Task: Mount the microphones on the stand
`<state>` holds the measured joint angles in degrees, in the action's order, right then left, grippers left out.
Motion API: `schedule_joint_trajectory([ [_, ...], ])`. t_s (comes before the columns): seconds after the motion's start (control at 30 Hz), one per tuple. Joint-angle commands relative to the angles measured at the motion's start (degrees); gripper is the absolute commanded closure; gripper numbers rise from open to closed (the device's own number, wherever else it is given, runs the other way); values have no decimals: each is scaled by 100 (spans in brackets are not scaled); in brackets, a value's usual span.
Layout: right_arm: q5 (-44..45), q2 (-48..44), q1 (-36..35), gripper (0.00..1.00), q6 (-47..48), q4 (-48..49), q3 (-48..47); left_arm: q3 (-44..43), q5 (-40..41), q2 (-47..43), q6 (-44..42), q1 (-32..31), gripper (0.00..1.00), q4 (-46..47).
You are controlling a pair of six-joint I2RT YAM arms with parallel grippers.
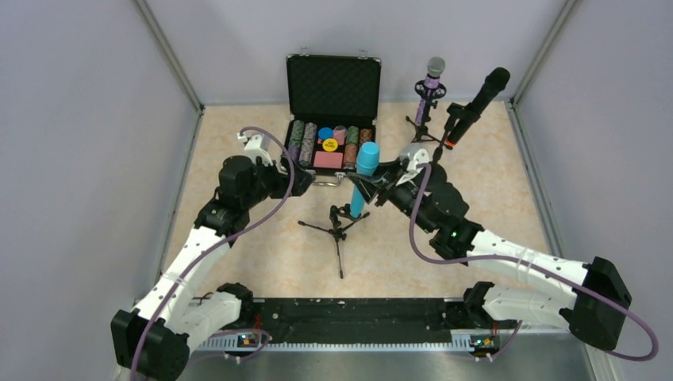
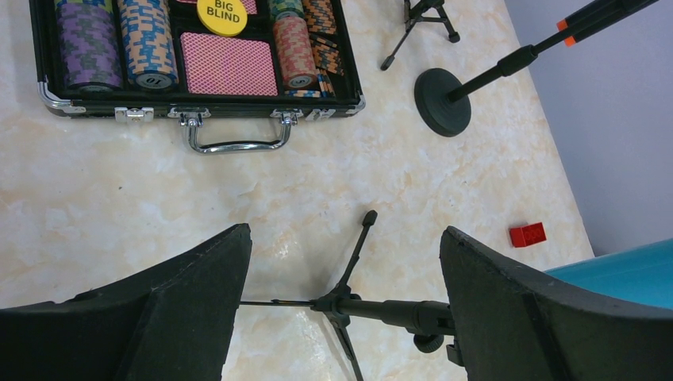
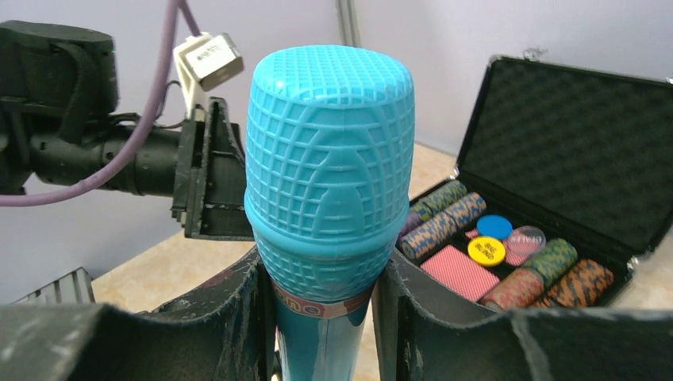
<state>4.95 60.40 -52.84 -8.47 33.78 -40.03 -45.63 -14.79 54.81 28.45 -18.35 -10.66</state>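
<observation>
turquoise microphone (image 3: 329, 159): you see glossy plastic, head moulded in a raised grid.
case (image 3: 579, 151): your view shows matt black dimpled foam lining the lid.
case handle (image 2: 236, 146): bright polished metal.
table (image 2: 119, 206): smooth, marbled beige, faint sheen.
left gripper fingers (image 2: 182, 302): matt black, faintly grainy.

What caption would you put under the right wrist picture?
Right pincer clamped on the turquoise microphone, left pincer close by, poker chip case open behind.

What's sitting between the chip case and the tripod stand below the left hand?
Nothing: bare table between the chip case and tripod stand, clearest in the left wrist view.
</observation>
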Motion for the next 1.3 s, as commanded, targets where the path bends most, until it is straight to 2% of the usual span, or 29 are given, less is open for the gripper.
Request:
schedule_joint_trajectory([
  [0.0,-460,-97,-68,100,398,969,357,-86,-91,-22,38,27,8,262],
  [0.27,-1345,-87,-86,100,1163,1326,715,-108,-91,-12,47,24,8,264],
  [0.6,-1769,-160,-121,100,1650,1746,1216,-124,-112,-32,47,25,8,275],
  [0.87,-1704,-71,-122,100,1655,1804,1399,-121,-129,-90,19,29,8,300],
  [1.27,-1611,223,-122,100,1533,2434,1852,-16,-206,-243,-58,24,8,415],
])
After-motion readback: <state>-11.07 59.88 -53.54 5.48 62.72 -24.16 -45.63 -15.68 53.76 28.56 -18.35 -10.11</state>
